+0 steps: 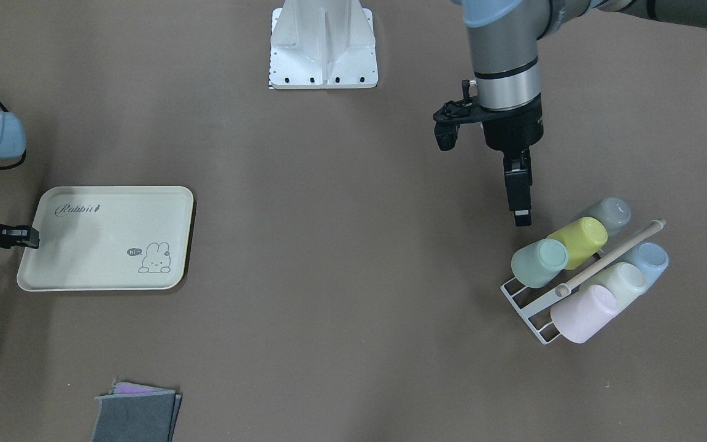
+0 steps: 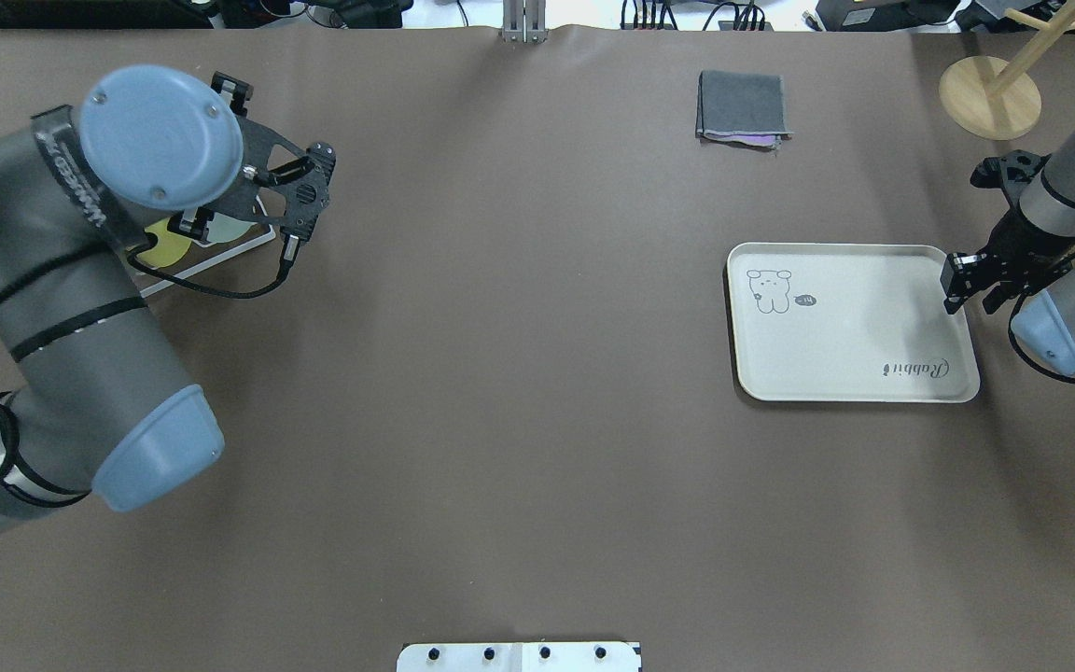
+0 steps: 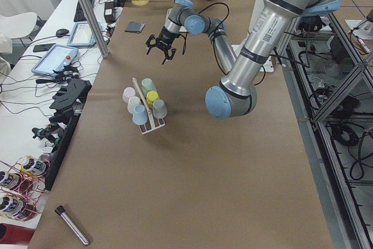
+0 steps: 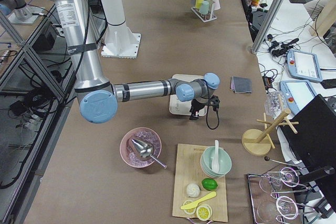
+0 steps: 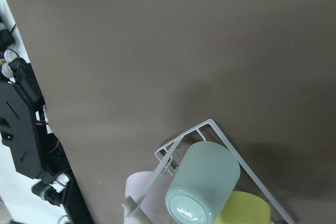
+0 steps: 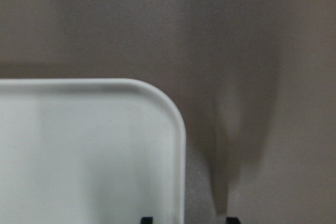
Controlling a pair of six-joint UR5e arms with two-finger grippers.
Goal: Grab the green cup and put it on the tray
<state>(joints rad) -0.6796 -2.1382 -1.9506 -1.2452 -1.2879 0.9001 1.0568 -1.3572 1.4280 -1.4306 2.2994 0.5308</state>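
My left gripper (image 1: 520,216), closure I cannot tell, hangs at eleven o'clock of the green cup (image 1: 537,263). A yellow-green cup (image 1: 579,240) sits just beside at two o'clock. Right gripper (image 1: 31,236), jaws apart, at tray (image 1: 108,245) rim.

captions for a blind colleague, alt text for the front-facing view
The left gripper hangs near a white rack of six tipped cups, including the green cup. Across the brown table, the right gripper sits at the edge of the empty tray.

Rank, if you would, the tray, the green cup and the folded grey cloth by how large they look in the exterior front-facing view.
1. tray
2. folded grey cloth, though the picture's bottom edge cuts it off
3. green cup
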